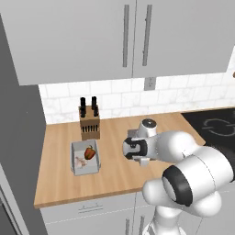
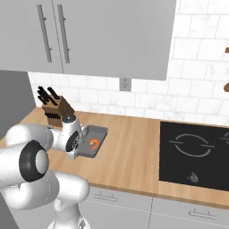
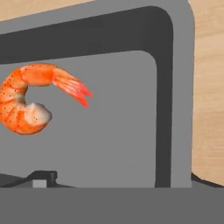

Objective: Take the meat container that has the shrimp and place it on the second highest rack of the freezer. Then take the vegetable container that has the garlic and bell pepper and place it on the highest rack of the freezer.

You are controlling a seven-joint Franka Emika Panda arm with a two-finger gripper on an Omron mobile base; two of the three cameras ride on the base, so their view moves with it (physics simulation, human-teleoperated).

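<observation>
The hand was held open, low over the near end of the grey meat tray on the wooden desk. In the hand view the shrimp was seen at nine o'clock on the tray's floor. The vegetable tray, holding pepper and garlic, was set well apart beside the knife block.

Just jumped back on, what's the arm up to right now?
The arm has its gripper low over the grey tray holding the shrimp, jaws open, nothing gripped yet. The hand view shows the shrimp lying loose on the tray floor. The other tray, with the bell pepper and garlic, sits untouched on the counter near the knife block.
</observation>
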